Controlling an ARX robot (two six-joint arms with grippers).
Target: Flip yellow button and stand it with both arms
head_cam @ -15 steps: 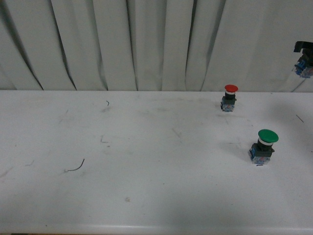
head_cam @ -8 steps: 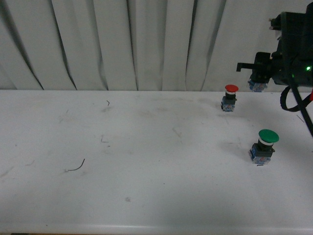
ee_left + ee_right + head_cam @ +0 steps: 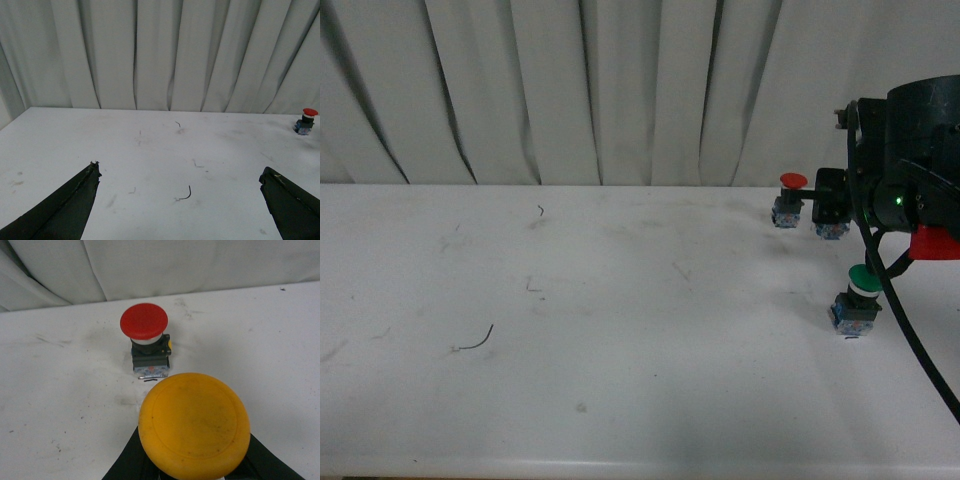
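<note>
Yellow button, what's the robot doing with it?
The robot's right hand holds the yellow button, gripped below its cap, close beside the red button at the back of the table. The green button stands nearer the front. The left hand is open and empty.

White table, pale curtain, two spare buttons.
The table (image 3: pixel 640 400) fills the lower two thirds of the front view, scuffed and dotted with faint dark marks. The pleated curtain (image 3: pixel 570 90) hangs behind it across the top. A red button (image 3: pixel 790 199) stands upright at the right, near the table's back edge. A green button (image 3: pixel 858 297) with a wider cap stands at lower right, apart from the red one. A thin curved wire (image 3: pixel 476 341) lies at lower left. A smaller dark scrap (image 3: pixel 540 210) lies left of centre near the back edge.
</note>
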